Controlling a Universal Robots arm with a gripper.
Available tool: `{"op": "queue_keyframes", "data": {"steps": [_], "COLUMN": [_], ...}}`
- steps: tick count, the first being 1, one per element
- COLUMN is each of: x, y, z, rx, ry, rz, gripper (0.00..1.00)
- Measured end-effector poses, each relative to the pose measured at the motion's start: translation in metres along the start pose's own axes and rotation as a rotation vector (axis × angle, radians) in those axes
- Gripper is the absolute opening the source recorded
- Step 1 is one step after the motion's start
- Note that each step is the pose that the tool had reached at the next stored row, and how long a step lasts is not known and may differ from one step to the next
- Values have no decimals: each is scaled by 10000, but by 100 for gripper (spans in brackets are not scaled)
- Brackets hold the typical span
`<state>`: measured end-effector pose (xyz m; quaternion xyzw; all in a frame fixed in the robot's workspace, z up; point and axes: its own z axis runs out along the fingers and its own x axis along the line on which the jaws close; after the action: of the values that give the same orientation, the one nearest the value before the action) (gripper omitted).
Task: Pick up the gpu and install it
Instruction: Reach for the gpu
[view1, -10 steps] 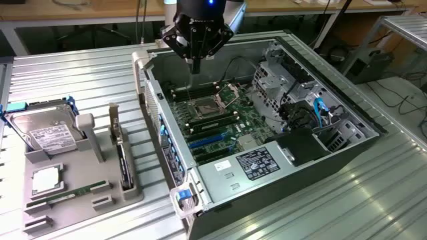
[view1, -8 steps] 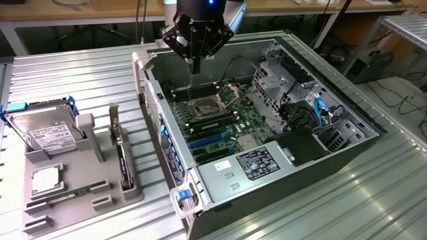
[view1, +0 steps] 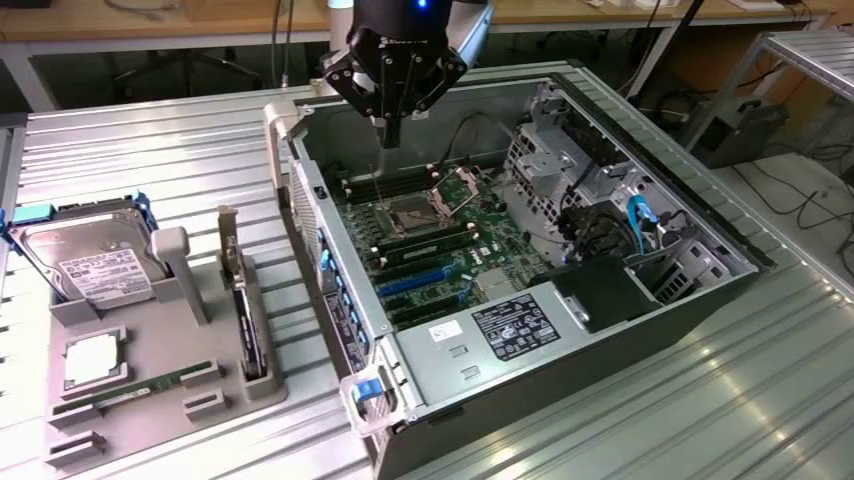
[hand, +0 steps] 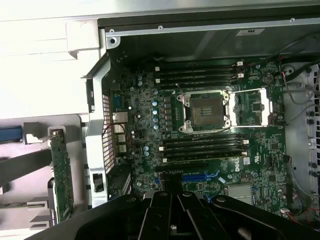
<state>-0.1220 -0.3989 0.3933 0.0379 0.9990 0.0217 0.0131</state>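
The gpu stands on edge in a slot of the grey fixture, at the exterior view's left of the open computer case. Its silvery bracket points to the far end. In the wrist view the gpu appears as a thin green-edged card beside the case wall. My gripper hangs above the far part of the motherboard, inside the case opening and well away from the gpu. Its fingers are shut together with nothing held. In the wrist view the gripper sits over the blue expansion slots.
The fixture also carries a silvery hard drive, a square chip and a narrow green memory stick. The open processor socket lies mid-board. A power supply and drive cage crowd the case. Ribbed metal table surrounds it.
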Motion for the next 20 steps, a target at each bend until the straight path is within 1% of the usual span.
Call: {"op": "queue_keyframes", "data": {"steps": [4, 7, 8, 10, 12, 17, 20], "x": [1, 38, 71, 160, 306, 492, 697], "y": [-9, -80, -130, -214, -292, -371, -448], "z": [-2, -5, -7, -13, -21, -29, -30], "rx": [2, 0, -1, 0, 1, 0, 0], "ry": [2, 0, -1, -5, -6, -9, -9], "rz": [0, 0, 1, -1, 0, -2, -1], "gripper": [11, 11, 11, 11, 11, 11, 11]}}
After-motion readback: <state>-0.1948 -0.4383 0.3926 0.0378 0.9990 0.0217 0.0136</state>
